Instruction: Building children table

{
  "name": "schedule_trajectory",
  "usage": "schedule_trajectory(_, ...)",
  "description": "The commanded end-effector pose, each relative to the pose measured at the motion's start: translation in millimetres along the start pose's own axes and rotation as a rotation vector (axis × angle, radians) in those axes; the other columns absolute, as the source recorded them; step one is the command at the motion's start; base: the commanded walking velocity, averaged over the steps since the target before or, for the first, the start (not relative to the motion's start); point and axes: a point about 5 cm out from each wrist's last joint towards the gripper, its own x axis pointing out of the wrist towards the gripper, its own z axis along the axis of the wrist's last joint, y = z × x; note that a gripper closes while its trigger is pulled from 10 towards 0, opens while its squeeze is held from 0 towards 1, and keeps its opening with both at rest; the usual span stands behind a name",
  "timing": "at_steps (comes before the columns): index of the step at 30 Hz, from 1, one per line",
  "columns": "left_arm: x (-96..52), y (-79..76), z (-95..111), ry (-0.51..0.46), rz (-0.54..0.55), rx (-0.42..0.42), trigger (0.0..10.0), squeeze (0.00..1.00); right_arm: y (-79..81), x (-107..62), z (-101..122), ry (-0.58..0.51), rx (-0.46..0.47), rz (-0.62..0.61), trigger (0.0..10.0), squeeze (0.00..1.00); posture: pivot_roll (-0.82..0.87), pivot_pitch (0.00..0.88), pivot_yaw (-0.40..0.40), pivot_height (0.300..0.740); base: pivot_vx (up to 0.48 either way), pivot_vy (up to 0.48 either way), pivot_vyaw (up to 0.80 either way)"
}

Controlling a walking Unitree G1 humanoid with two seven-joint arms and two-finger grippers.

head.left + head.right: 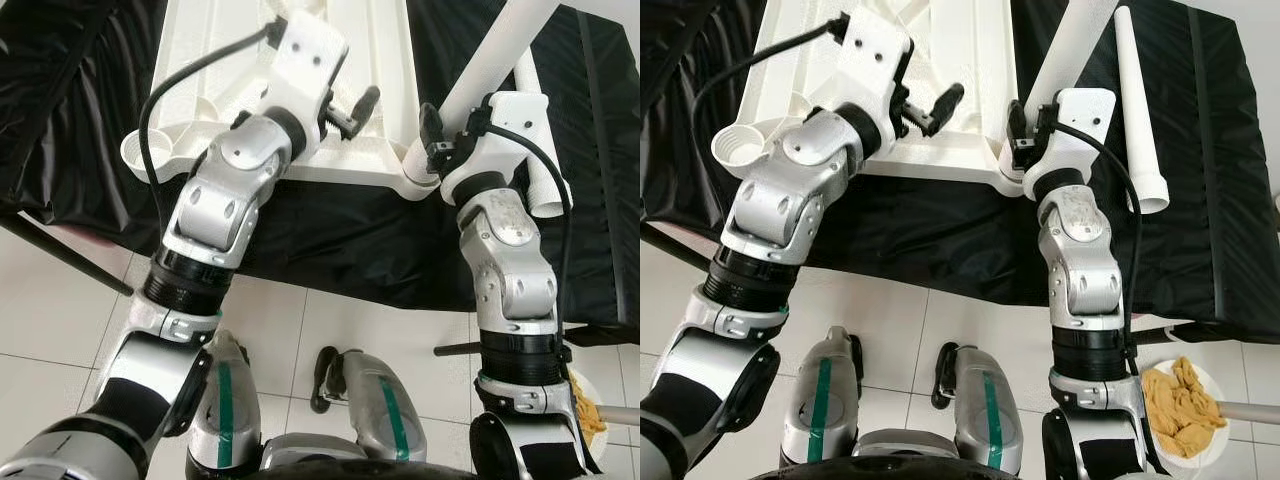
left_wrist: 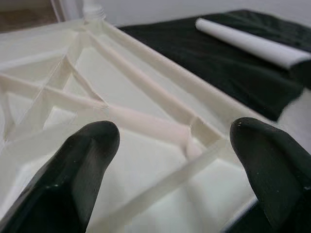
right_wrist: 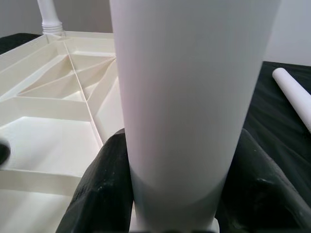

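the white children's tabletop point(image 1: 300, 60) lies upside down on a black cloth point(image 1: 330, 235), its ribbed underside facing up. the right tool point(image 3: 172, 194) is pinching a white leg tube point(image 3: 189, 97) that stands up from the corner socket point(image 1: 415, 180) nearest the robot's right arm, one black finger on each side of the tube. the left tool point(image 2: 175, 160) hovers just above the ribs of the tabletop with its fingers point(image 2: 82, 165) spread apart and nothing between them. a second white leg tube point(image 1: 1140, 110) lies loose on the cloth, to the right of the tabletop. an open round socket point(image 1: 740, 148) shows at the near left corner. on the tiled floor point(image 1: 980, 330), beside the robot's right leg, sits a white bowl point(image 1: 1185, 405) of tan material.
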Motion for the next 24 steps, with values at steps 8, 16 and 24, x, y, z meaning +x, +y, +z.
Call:
schedule_trajectory(8,-0.9,-11.1,3.2,-0.018,-0.088,0.054,10.0,0.0,-2.7,-5.0,-6.3,0.031,-0.01,0.001,10.0,0.0,0.12,0.107,-0.086,0.74,0.0,0.0,0.0)
schedule_trajectory(16,-0.8,-10.7,4.2,-0.022,-0.084,0.058,10.0,0.0,1.6,-7.1,-18.7,0.057,-0.009,0.031,10.0,0.0,0.12,0.107,-0.086,0.74,0.0,0.0,0.0)
schedule_trajectory(24,-0.6,-9.6,6.8,-0.03,-0.075,0.065,10.0,0.0,7.8,-14.3,-37.4,0.084,-0.003,0.115,10.0,0.0,0.12,0.103,-0.087,0.74,0.0,0.0,0.0)
